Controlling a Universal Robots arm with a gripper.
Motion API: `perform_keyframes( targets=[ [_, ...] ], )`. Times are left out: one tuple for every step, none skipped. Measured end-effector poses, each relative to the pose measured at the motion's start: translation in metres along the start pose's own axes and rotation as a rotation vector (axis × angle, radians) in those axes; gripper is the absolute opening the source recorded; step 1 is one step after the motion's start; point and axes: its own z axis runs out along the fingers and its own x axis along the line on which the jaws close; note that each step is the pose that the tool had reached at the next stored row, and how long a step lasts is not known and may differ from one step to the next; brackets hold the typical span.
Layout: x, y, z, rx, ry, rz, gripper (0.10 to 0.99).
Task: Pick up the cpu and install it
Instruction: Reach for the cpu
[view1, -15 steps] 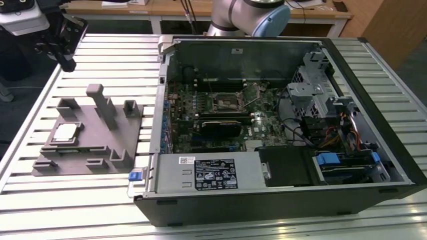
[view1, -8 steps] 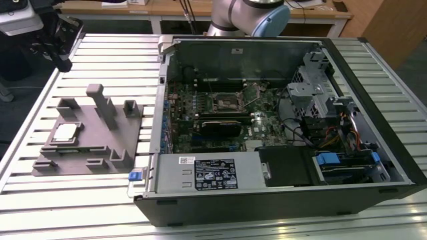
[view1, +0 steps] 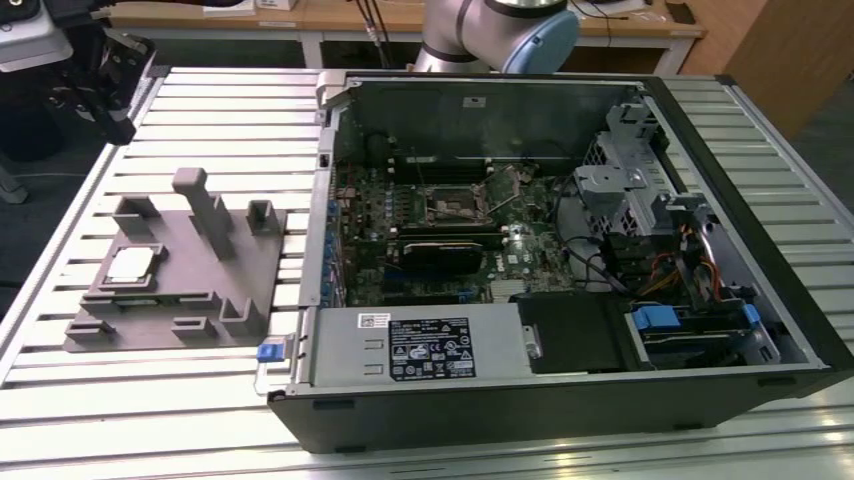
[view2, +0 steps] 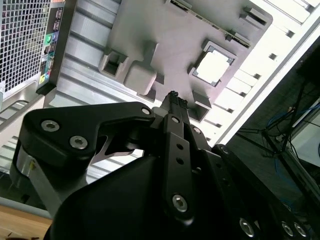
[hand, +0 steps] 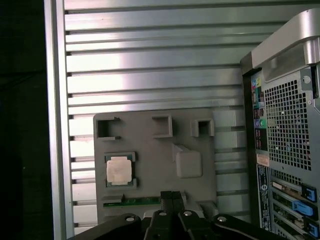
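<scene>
Gripper (hand: 171, 194): in both wrist views I found the two black fingers pressed together, with nothing between them. In the second wrist view the gripper (view2: 174, 96) hung in the air over the grey fixture (view2: 165, 30), apart from it and touching nothing.

Cpu (view1: 130, 265): it lay flat in a square recess of the fixture (view1: 200, 270), silver top upward, on the exterior view's left side of that block. In the first wrist view the cpu (hand: 119, 170) sat well seated in its recess, level with the fixture (hand: 150, 150) face, and a green strip (hand: 137, 201) lay in a slot just beside it. In the second wrist view the cpu (view2: 214, 66) was near the fingertips but clear of them. The pick-up had not been made.

Surroundings: the fixture stood on a slatted metal table (view1: 200, 110), just beside an open computer case (view1: 561, 410) on the exterior view's right. The case lay on its side with the motherboard (view1: 441, 230) facing up. The robot arm (view1: 487, 30) rose at the far edge of the table, behind the case. The case's rear grille (hand: 285, 125) showed in the first wrist view, next to the fixture.
</scene>
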Motion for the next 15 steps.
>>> perform_keyframes(
  targets=[
    [0.0011,-0.0001,0.0,0.0,0.0,0.0,0.106],
    [0.0022,-0.0002,0.0,0.0,0.0001,0.0,0.106],
    [0.0032,-0.0002,0.0001,0.0,0.0,0.0,0.106],
    [0.0042,-0.0003,0.0001,0.0,0.0,0.0,0.106],
    [0.0052,-0.0004,0.0001,0.0,0.0,0.0,0.106],
    [0.0063,-0.0005,0.0001,0.0,0.0001,0.0,0.106],
    [0.0074,-0.0006,0.0002,0.0,0.0001,0.0,0.106],
    [0.0085,-0.0006,0.0002,0.0,0.0002,0.0,0.106],
    [0.0096,-0.0007,0.0002,0.0,0.0001,0.0,0.106],
    [0.0107,-0.0008,0.0003,0.0,0.0001,0.0,0.106],
    [0.0118,-0.0009,0.0003,0.0,0.0001,0.0,0.106],
    [0.0128,-0.001,0.0003,0.0,0.0001,0.0,0.106],
    [0.0138,-0.0011,0.0004,0.0,0.0001,0.0,0.106],
    [0.0148,-0.0011,0.0004,0.0,0.0001,0.0,0.106],
    [0.0159,-0.0012,0.0005,0.0,0.0,0.0,0.106]
  ],
)
